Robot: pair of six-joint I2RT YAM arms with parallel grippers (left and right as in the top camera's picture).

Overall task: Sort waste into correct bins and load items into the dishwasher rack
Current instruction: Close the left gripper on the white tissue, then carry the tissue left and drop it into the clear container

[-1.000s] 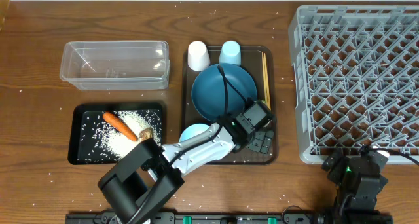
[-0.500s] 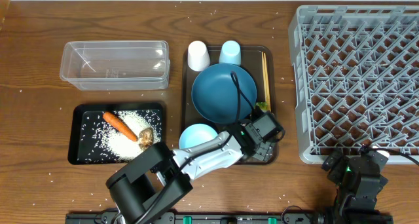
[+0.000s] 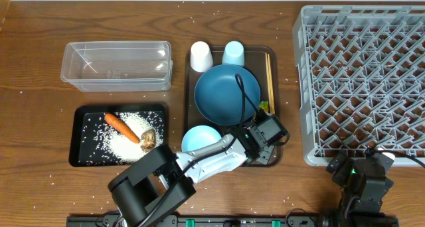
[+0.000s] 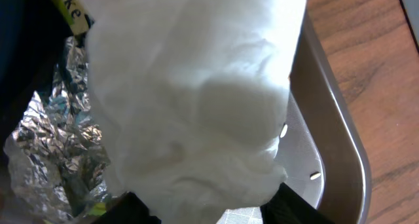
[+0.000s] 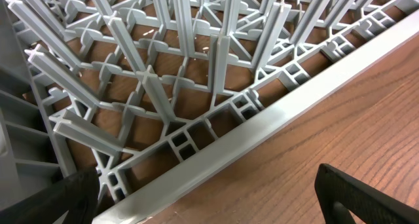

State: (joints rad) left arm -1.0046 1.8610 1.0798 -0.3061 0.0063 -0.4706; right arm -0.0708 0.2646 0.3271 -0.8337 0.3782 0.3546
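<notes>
The crumpled white napkin [image 4: 196, 99] fills the left wrist view, and my left gripper [image 4: 213, 211] is shut on it, a black finger against each side. It lies in the brown serving tray's near right corner [image 3: 264, 149]. Beside the napkin is a crumpled silver foil and green-yellow wrapper [image 4: 65, 8]. The dark-blue plate [image 3: 226, 94], light-blue bowl [image 3: 199, 139], white cup [image 3: 200, 56], light-blue cup [image 3: 233, 53] and chopsticks [image 3: 269, 74] are on the same tray. My right gripper [image 5: 216, 204] stands open over bare table at the grey rack's front edge [image 5: 249, 142].
The black tray [image 3: 83, 114] at the left holds the carrot [image 3: 121, 127], a brown lump [image 3: 147, 138] and rice [image 3: 109, 144]. The clear tub [image 3: 116, 66] stands behind it. The grey rack [image 3: 362, 81] fills the right side. Rice grains are scattered over the wooden table.
My left gripper moved from the plate's edge toward the tray's near right corner, and its jaws closed in on the napkin. The right arm has not moved.
</notes>
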